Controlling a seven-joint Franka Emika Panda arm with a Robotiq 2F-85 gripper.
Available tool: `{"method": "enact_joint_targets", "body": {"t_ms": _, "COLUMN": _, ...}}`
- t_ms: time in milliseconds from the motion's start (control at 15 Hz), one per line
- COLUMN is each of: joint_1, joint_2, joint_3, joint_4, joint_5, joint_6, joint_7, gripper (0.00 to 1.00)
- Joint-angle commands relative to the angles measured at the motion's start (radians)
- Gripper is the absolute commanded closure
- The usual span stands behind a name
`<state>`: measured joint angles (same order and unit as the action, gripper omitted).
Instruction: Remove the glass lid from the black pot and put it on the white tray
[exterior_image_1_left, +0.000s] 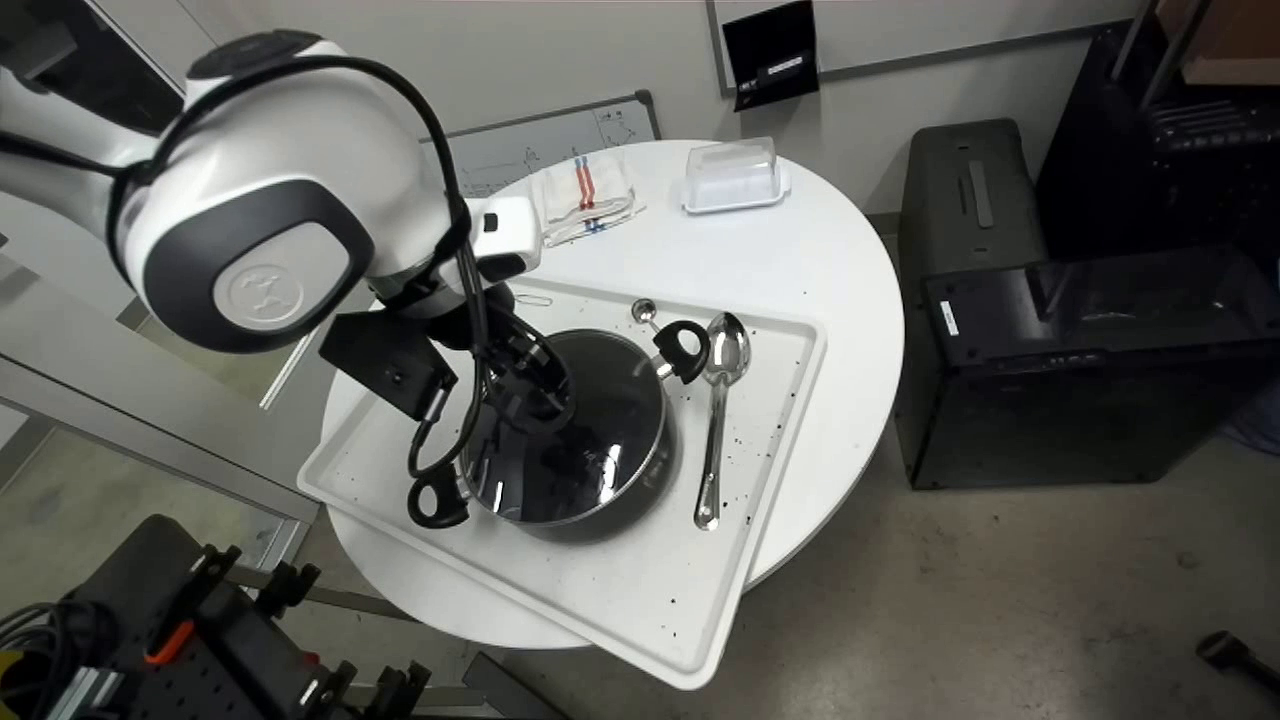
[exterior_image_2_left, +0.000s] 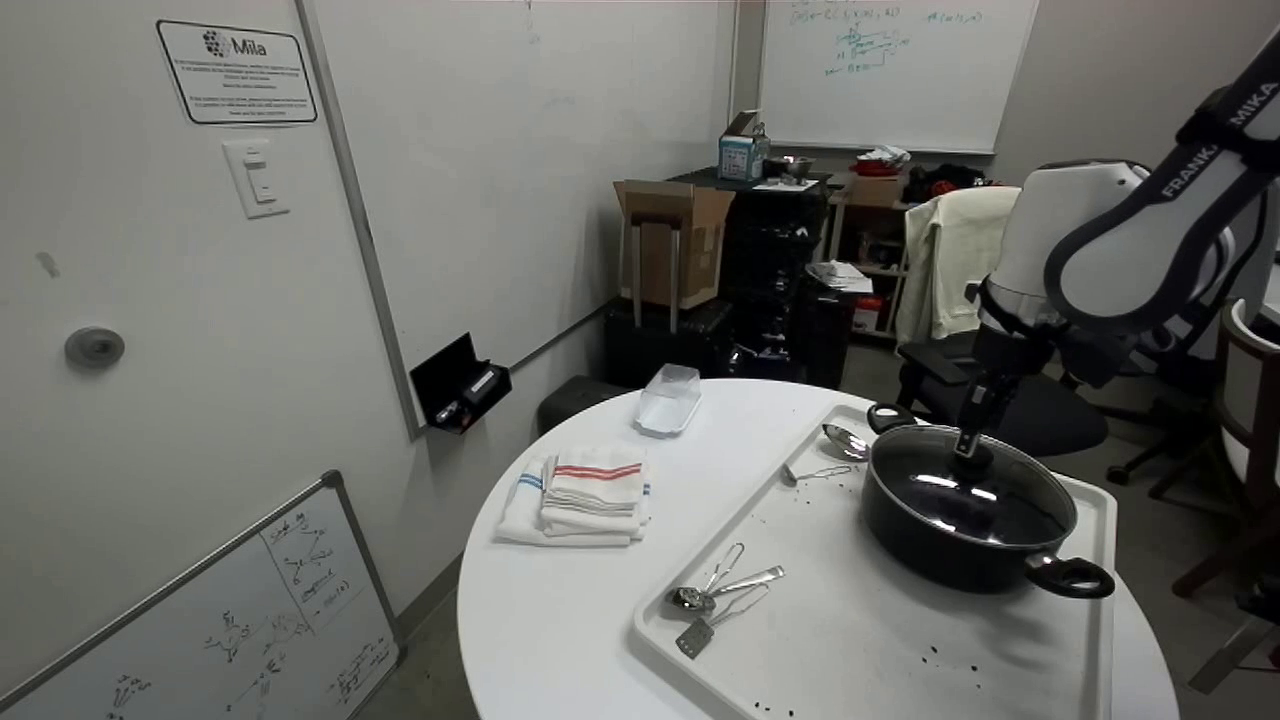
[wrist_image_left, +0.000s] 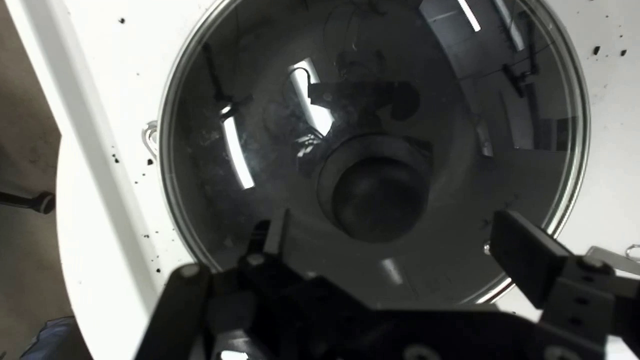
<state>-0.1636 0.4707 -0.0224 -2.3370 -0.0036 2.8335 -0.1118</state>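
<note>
The glass lid sits on the black pot, its metal rim level with the pot's rim; both also show in an exterior view, lid and pot. The pot stands on the white tray, side handles sticking out. In the wrist view the lid's dark knob lies between the spread fingers of my gripper, with a gap on each side. In an exterior view my gripper points down at the knob; I cannot tell whether it touches. The gripper is open and holds nothing.
A large metal spoon and a small measuring spoon lie beside the pot. Several small utensils lie at a tray corner. Folded towels and a clear-covered dish stand on the round white table.
</note>
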Motion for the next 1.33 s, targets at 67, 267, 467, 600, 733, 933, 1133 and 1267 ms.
{"method": "enact_joint_targets", "body": {"t_ms": 67, "joint_1": -0.007, "joint_2": 0.06, "joint_3": 0.006, "joint_4": 0.025, "joint_5": 0.004, "joint_6": 0.064, "joint_7": -0.022, "gripper": 0.0}}
{"method": "enact_joint_targets", "body": {"t_ms": 267, "joint_1": -0.008, "joint_2": 0.076, "joint_3": 0.008, "joint_4": 0.027, "joint_5": 0.0, "joint_6": 0.079, "joint_7": -0.023, "gripper": 0.0}}
{"method": "enact_joint_targets", "body": {"t_ms": 467, "joint_1": -0.013, "joint_2": 0.082, "joint_3": 0.013, "joint_4": 0.029, "joint_5": 0.001, "joint_6": 0.083, "joint_7": -0.026, "gripper": 0.26}}
{"method": "enact_joint_targets", "body": {"t_ms": 600, "joint_1": -0.015, "joint_2": 0.083, "joint_3": 0.016, "joint_4": 0.031, "joint_5": 0.002, "joint_6": 0.083, "joint_7": -0.028, "gripper": 0.4}}
{"method": "enact_joint_targets", "body": {"t_ms": 733, "joint_1": -0.015, "joint_2": 0.082, "joint_3": 0.017, "joint_4": 0.033, "joint_5": 0.002, "joint_6": 0.083, "joint_7": -0.029, "gripper": 0.55}}
{"method": "enact_joint_targets", "body": {"t_ms": 933, "joint_1": -0.018, "joint_2": 0.078, "joint_3": 0.018, "joint_4": 0.035, "joint_5": 0.004, "joint_6": 0.081, "joint_7": -0.03, "gripper": 0.75}}
{"method": "enact_joint_targets", "body": {"t_ms": 1133, "joint_1": -0.02, "joint_2": 0.063, "joint_3": 0.019, "joint_4": 0.027, "joint_5": 0.002, "joint_6": 0.076, "joint_7": -0.034, "gripper": 0.75}}
{"method": "enact_joint_targets", "body": {"t_ms": 1267, "joint_1": -0.017, "joint_2": 0.046, "joint_3": 0.013, "joint_4": 0.019, "joint_5": -0.002, "joint_6": 0.066, "joint_7": -0.034, "gripper": 0.75}}
